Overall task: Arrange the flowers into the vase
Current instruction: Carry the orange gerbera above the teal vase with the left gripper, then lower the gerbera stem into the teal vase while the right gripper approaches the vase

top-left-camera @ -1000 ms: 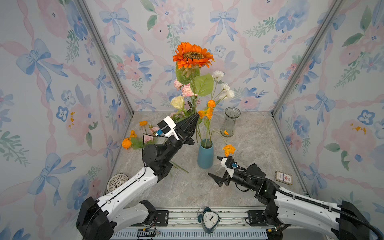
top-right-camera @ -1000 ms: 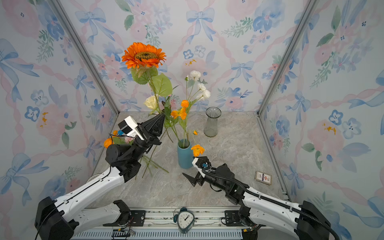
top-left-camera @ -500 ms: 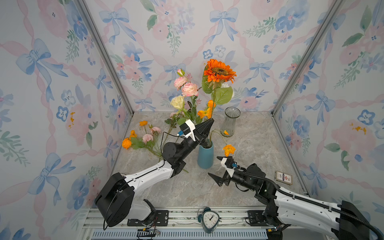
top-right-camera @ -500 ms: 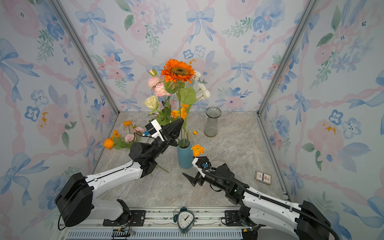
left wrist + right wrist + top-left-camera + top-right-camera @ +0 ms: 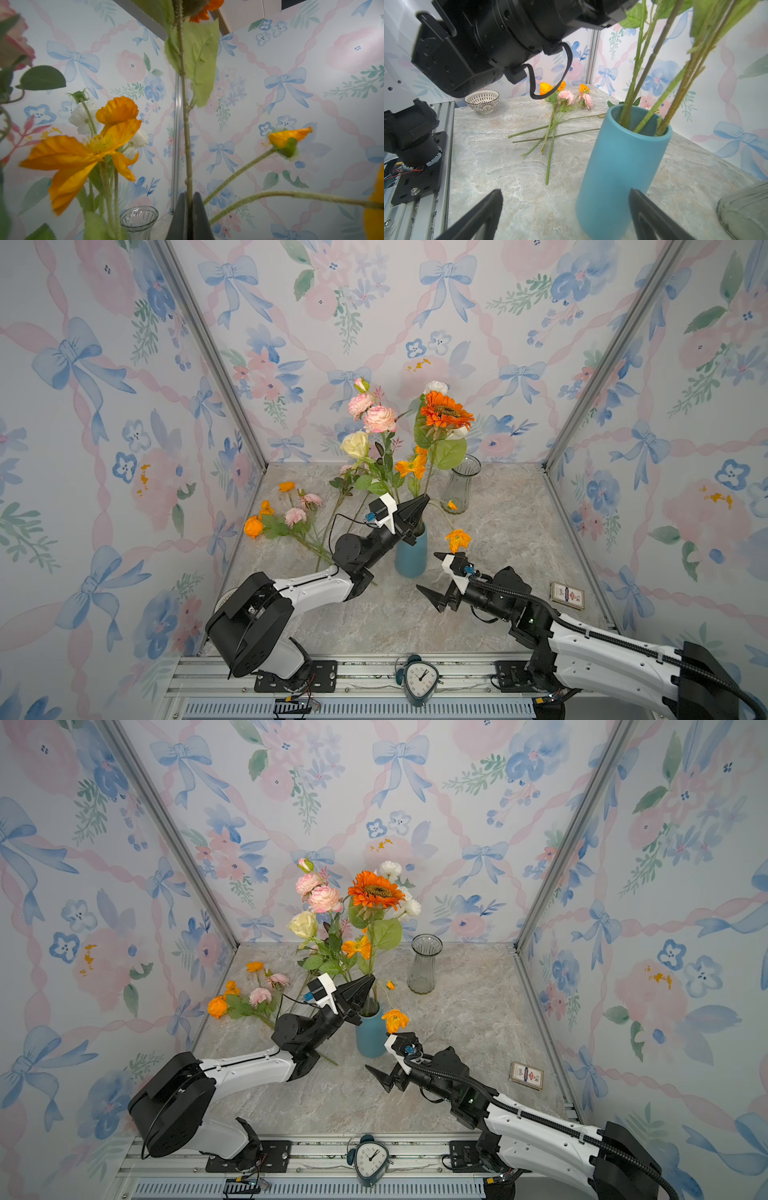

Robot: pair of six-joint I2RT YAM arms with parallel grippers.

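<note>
The orange sunflower (image 5: pixel 446 410) stands tallest among the flowers (image 5: pixel 379 419) in the blue vase (image 5: pixel 411 556), with pink peonies, a cream rose and orange poppies, at the middle of the worktop (image 5: pixel 374 626). The left fingers (image 5: pixel 413 508) are pinched shut on its stem just above the vase mouth, and the stem's lower end is hidden behind them. At five o'clock of the vase the right fingers (image 5: pixel 434 598) stand wide apart, holding nothing. Loose flowers (image 5: pixel 291 518) lie flat at ten o'clock, a glass vase (image 5: pixel 459 485) stands at one, a card box (image 5: pixel 567 595) lies at four, and a clock (image 5: pixel 419 680) sits on the front rail (image 5: pixel 469 676) at six. The worktop is grey-veined marble. Wallpaper (image 5: pixel 104 448) of blue bows and pink blooms covers the three walls, with metal posts (image 5: pixel 216 364) at the back corners.
</note>
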